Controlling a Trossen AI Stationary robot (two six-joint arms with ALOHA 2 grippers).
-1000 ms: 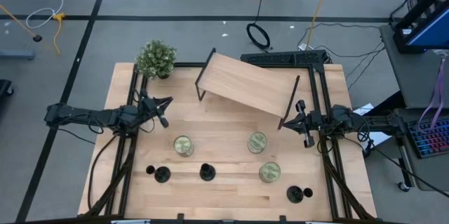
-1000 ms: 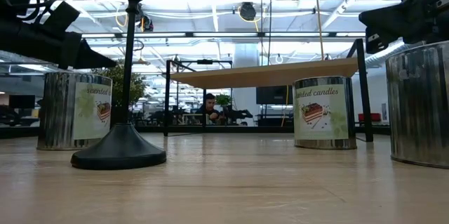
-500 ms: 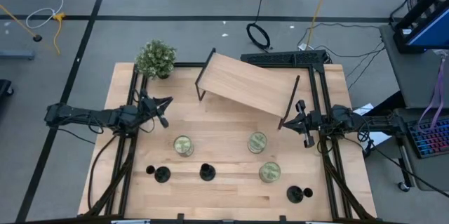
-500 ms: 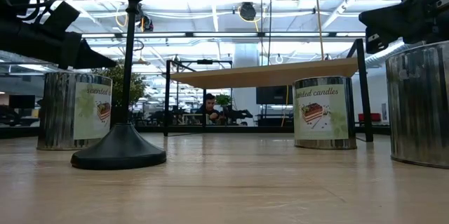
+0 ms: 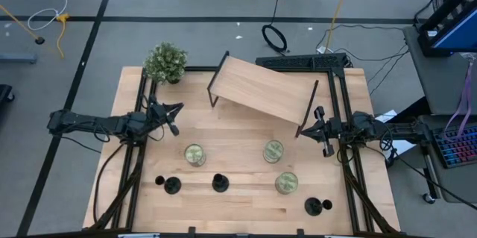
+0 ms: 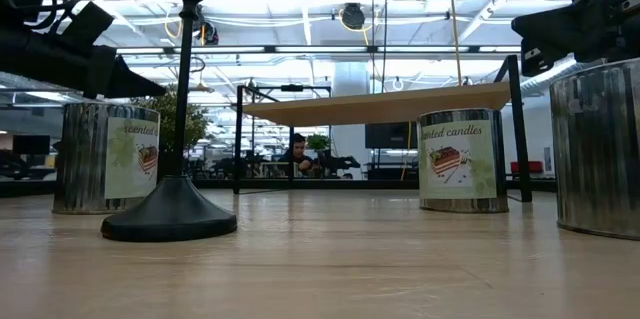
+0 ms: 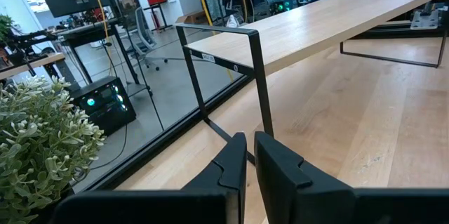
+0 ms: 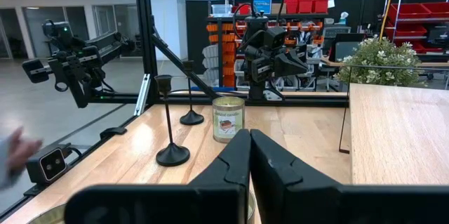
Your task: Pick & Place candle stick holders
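From above, the bench [image 5: 238,193] carries three black candle stick holders along its near side: one at near left [image 5: 171,185], one just right of it [image 5: 220,183], and one alone at the near right corner [image 5: 316,207]. Three greenish jars sit among them: left jar [image 5: 194,154], right jar [image 5: 273,151], near jar [image 5: 286,183]. A wooden shelf [image 5: 261,89] on black legs stands at the far side, and a potted plant [image 5: 165,62] at the far left corner. The left gripper [image 5: 173,116] hangs over the left edge, the right gripper [image 5: 319,127] over the right edge, both well apart from the holders and carrying nothing.

At bench level, one holder [image 6: 175,199] stands upright close up, with a labelled jar [image 6: 105,157] behind it to the left and another [image 6: 460,159] farther right under the shelf [image 6: 380,104].

On the left wrist, the jaws are narrow, a slim gap between the fingers [image 7: 231,168], pointing at the shelf leg [image 7: 259,83].

On the right wrist, the jaws are pressed together, fingers [image 8: 235,161] empty; beyond them stand two holders [image 8: 170,122] [image 8: 191,97] and a jar [image 8: 228,119].
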